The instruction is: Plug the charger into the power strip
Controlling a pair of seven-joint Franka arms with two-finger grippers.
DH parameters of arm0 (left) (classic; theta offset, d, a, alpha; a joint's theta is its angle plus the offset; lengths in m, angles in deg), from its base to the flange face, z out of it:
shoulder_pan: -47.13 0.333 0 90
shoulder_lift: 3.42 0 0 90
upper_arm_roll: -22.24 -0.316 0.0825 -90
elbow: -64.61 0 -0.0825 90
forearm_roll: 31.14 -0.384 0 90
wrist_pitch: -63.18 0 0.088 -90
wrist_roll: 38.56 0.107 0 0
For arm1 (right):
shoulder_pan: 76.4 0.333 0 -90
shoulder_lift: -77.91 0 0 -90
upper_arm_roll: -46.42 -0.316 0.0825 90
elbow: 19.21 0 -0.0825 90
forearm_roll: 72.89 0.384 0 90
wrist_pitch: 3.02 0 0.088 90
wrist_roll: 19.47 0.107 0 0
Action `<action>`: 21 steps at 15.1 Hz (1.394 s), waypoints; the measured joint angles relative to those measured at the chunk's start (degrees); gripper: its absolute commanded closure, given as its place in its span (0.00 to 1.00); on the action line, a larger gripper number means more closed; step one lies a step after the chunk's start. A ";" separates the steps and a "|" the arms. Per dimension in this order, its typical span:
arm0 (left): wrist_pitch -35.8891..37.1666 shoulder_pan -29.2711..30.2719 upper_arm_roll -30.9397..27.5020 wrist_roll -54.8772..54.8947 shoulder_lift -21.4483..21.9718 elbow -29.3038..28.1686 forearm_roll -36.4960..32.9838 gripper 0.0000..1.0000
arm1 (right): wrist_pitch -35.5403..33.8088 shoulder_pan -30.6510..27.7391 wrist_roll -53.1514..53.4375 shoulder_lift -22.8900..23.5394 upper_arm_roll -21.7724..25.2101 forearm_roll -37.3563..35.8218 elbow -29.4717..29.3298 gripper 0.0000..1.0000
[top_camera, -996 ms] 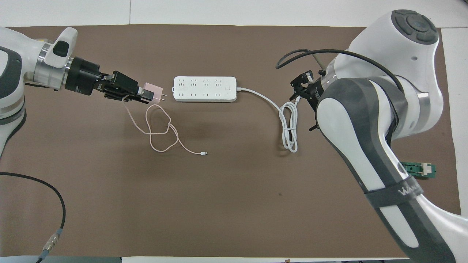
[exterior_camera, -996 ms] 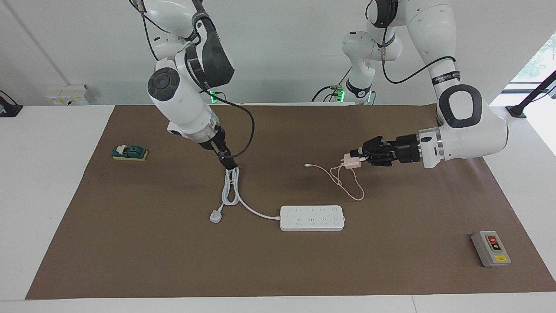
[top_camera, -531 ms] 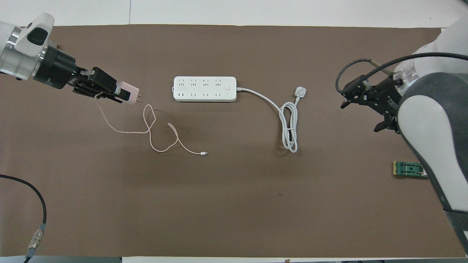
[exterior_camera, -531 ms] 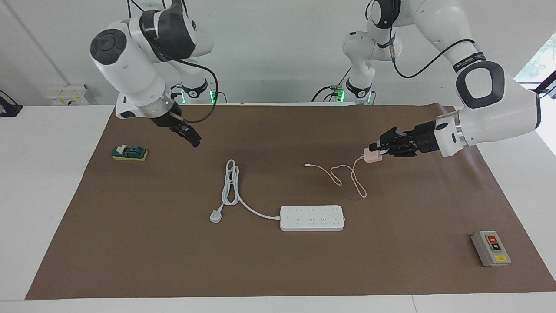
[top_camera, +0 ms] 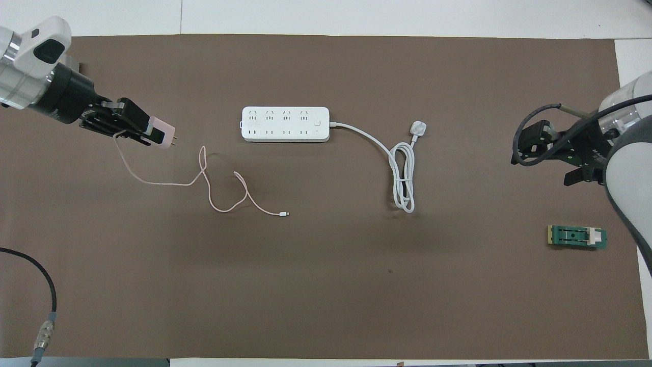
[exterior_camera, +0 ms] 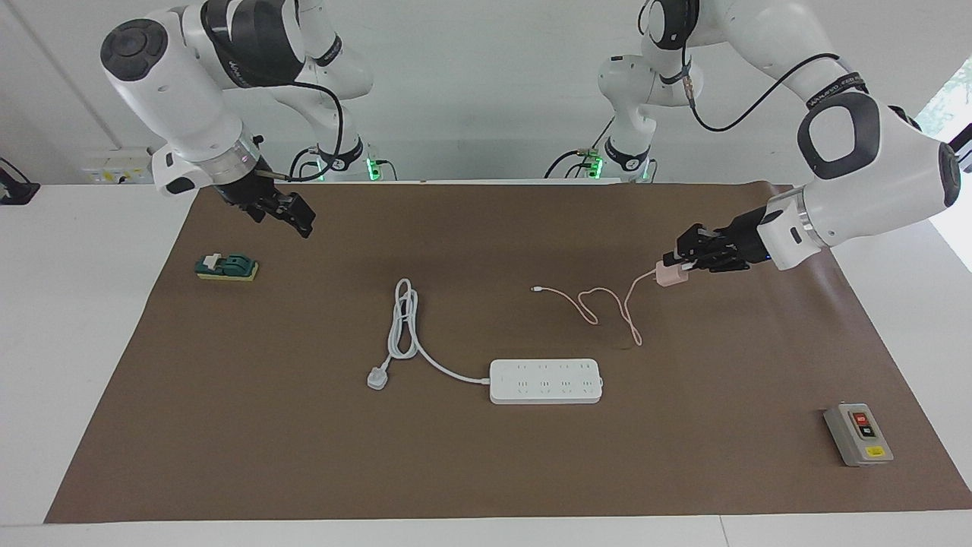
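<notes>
White table (exterior_camera: 99, 304), covered across most of its top by a brown mat (exterior_camera: 486, 471) with a pale margin left bare at both ends and along the front edge. Plain white wall (exterior_camera: 486, 83) at the back, with a small white socket box (exterior_camera: 118, 165) low down near one corner and black clamp mounts (exterior_camera: 15, 190) at the table's two ends. Bright daylight through a window (exterior_camera: 945, 99) at one side, soft and even elsewhere.
</notes>
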 measured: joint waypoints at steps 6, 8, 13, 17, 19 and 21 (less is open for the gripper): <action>-0.02 -0.37 0.23 -11.13 2.50 1.03 -6.29 1.00 | 0.02 -0.14 -0.03 -0.44 -0.20 -0.01 0.02 0.00; -0.03 -1.16 0.37 -15.95 2.50 1.51 -8.21 1.00 | 0.02 -0.14 -0.03 -0.44 -0.32 -0.01 0.02 0.00; 1.94 -4.62 0.50 -32.11 2.51 2.71 -11.34 1.00 | 0.02 -0.22 -0.17 -0.47 1.06 -0.06 0.02 0.00; 1.80 -5.56 0.57 -38.50 2.51 2.97 -11.36 1.00 | -0.98 -1.03 -3.15 -0.76 1.52 -0.08 0.02 0.00; 1.51 -6.19 0.55 -39.30 2.48 2.97 -11.40 1.00 | -1.35 -2.03 -6.32 -0.92 1.56 -0.11 0.00 0.00; 0.97 -6.72 0.48 -39.78 2.48 3.02 -11.50 1.00 | -1.36 -2.85 -9.80 -0.98 1.58 -0.67 -0.04 0.00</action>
